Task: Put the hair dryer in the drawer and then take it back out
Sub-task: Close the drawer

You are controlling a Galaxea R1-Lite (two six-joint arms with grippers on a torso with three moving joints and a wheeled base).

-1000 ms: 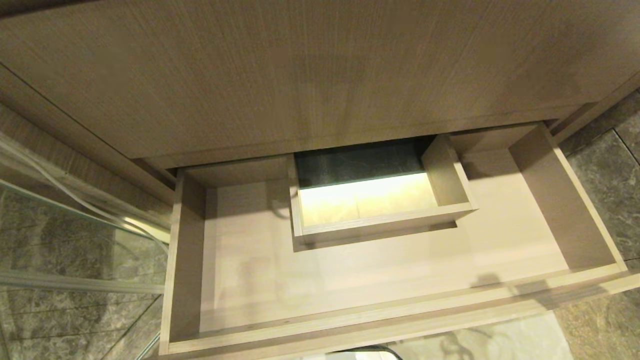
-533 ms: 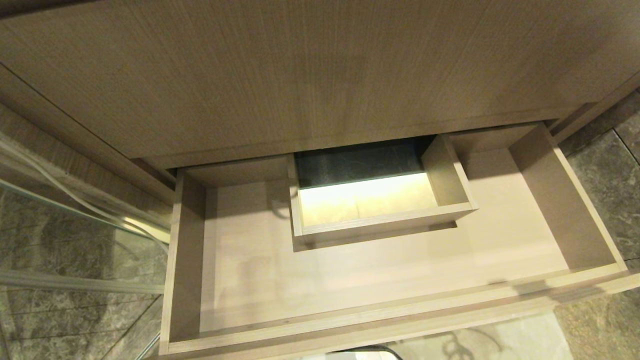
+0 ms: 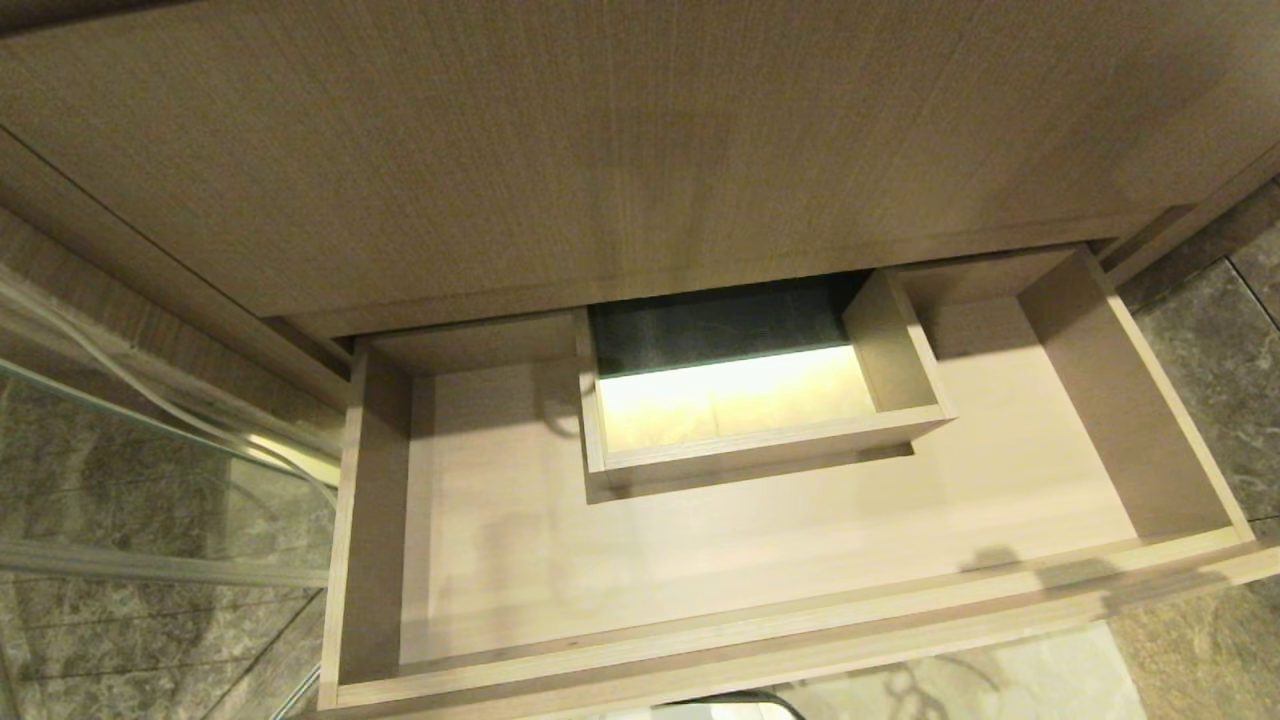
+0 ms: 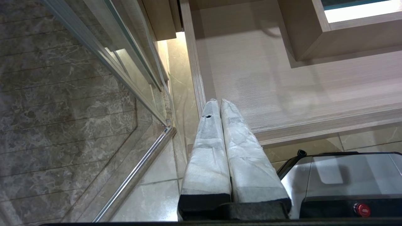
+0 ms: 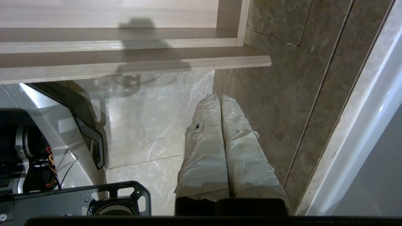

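The drawer [image 3: 1120, 400] stands pulled out below me, a wide shallow light wood-grain box with nothing lying on its floor. A boxed cut-out [image 3: 765, 448] rises at its back middle. The hair dryer is out of view in every view. My left gripper [image 4: 220, 102] hangs shut and empty, low by the drawer's [image 4: 282, 78] front left corner. My right gripper [image 5: 219, 96] is also shut and empty. It hangs over the floor tiles just outside the front right corner of the drawer [image 5: 125, 64]. Neither arm shows in the head view.
A tall wood-grain front panel [image 3: 640, 150] overhangs the drawer's back. A glass shower door [image 3: 150, 480] with a chrome rail [image 4: 135, 175] stands on the left. A dark stone wall [image 5: 282, 94] is on the right. My own base [image 4: 345, 175] sits just before the drawer's front.
Only the shadow on the drawer's front right edge has shifted slightly. The drawer and the rest of the scene have stayed as they were.
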